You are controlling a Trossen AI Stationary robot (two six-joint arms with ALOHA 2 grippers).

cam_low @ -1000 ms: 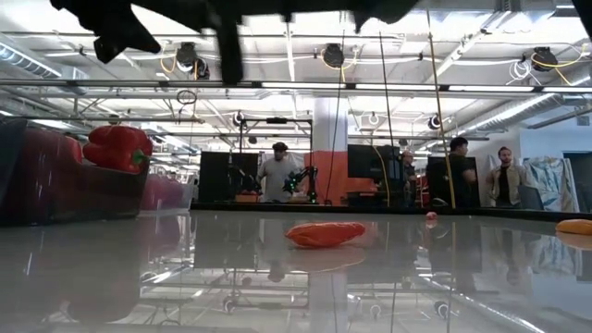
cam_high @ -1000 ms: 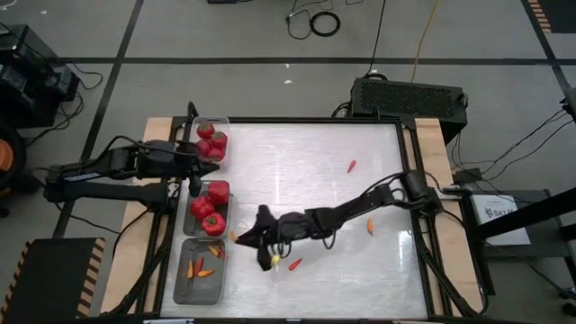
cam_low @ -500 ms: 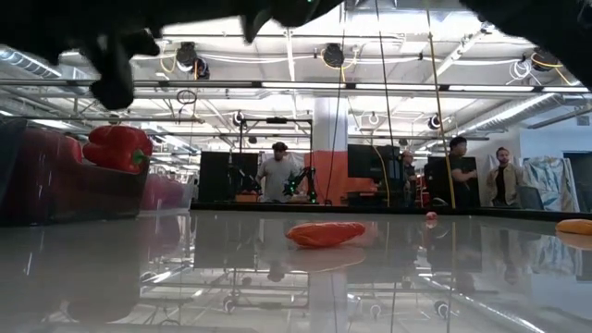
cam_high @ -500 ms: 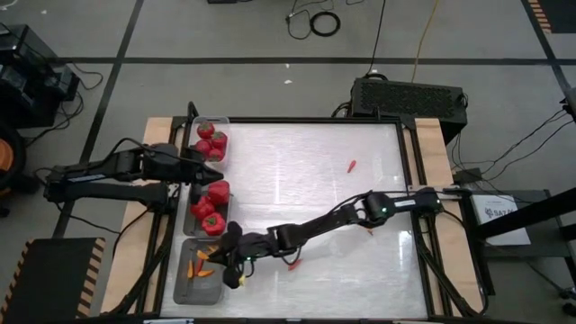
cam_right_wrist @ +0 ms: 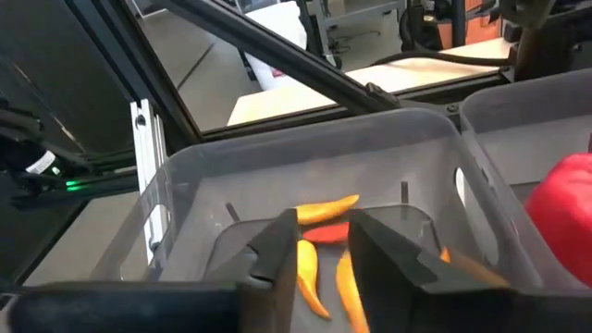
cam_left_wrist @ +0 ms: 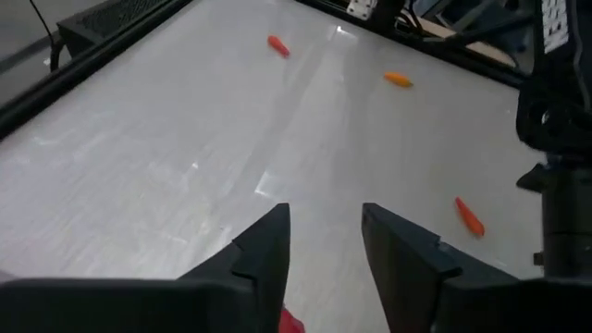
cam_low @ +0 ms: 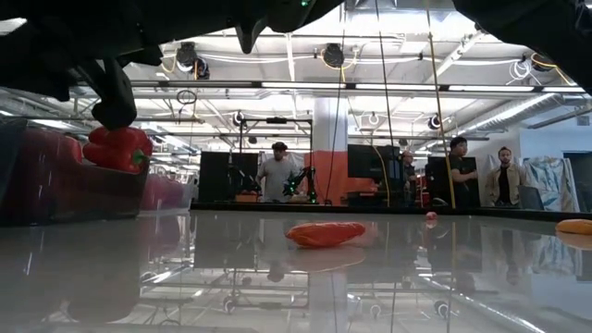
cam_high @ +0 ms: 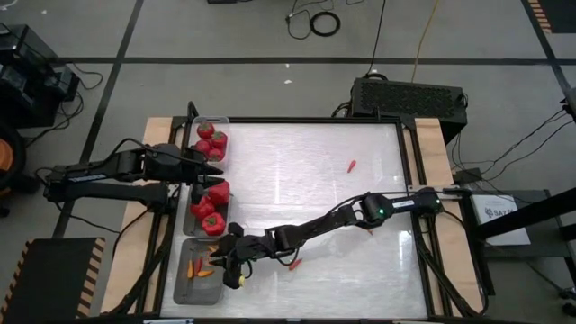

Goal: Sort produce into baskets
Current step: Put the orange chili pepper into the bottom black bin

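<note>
Thin orange and red chili peppers (cam_right_wrist: pixel 324 211) lie in the clear shallow plastic basket (cam_high: pixel 199 273) nearest the desk's (cam_high: pixel 306 171) front. The right hand (cam_right_wrist: pixel 319 248) hangs over it, fingers slightly parted, empty. The left hand (cam_left_wrist: pixel 322 245), parted and empty, hovers above the middle basket (cam_high: pixel 192 219) of red bell peppers (cam_high: pixel 213 209).

On my overhead feed the bench (cam_high: pixel 306 180) is a glossy pale grey-white sheet framed in black, with light wood strips along its left and right edges. Three clear plastic rectangular baskets (cam_high: pixel 200 270) sit down the left edge. The far two hold bright red bell peppers and tomatoes (cam_high: pixel 214 192) with green stems; the near one holds thin orange and red chili peppers (cam_right_wrist: pixel 326 210). A small red chili (cam_high: pixel 352 166) lies near the far right corner. Both arms are matte black.
</note>
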